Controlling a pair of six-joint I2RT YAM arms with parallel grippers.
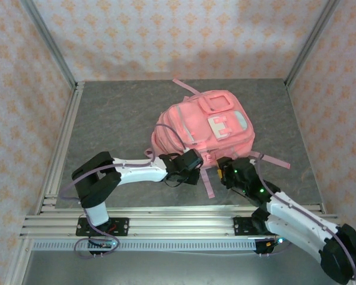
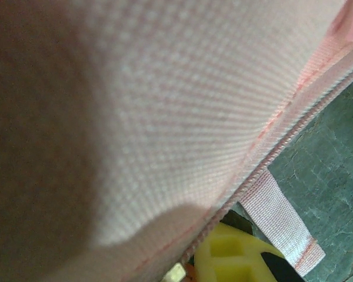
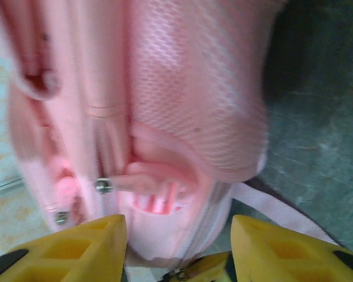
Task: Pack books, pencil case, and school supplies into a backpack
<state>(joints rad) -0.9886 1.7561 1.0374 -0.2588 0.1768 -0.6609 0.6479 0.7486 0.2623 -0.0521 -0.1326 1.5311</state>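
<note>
The pink backpack (image 1: 204,127) lies flat in the middle of the grey table (image 1: 113,119), front pockets up. My left gripper (image 1: 193,161) is at its near edge, shut on the pink fabric (image 2: 165,88), which drapes over the camera. One yellow finger (image 2: 235,258) shows under the seam. My right gripper (image 1: 224,169) is at the near right corner, open. Its yellow fingers (image 3: 76,247) stand either side of the backpack's (image 3: 188,106) rounded corner, near a metal zipper pull (image 3: 103,186). The books, pencil case and school supplies are out of view.
Pink straps trail from the bag to the right (image 1: 273,160), toward the back (image 1: 187,86) and toward the front (image 1: 207,184). Aluminium rails (image 1: 62,142) border the table on the left and front. Patterned walls close in three sides.
</note>
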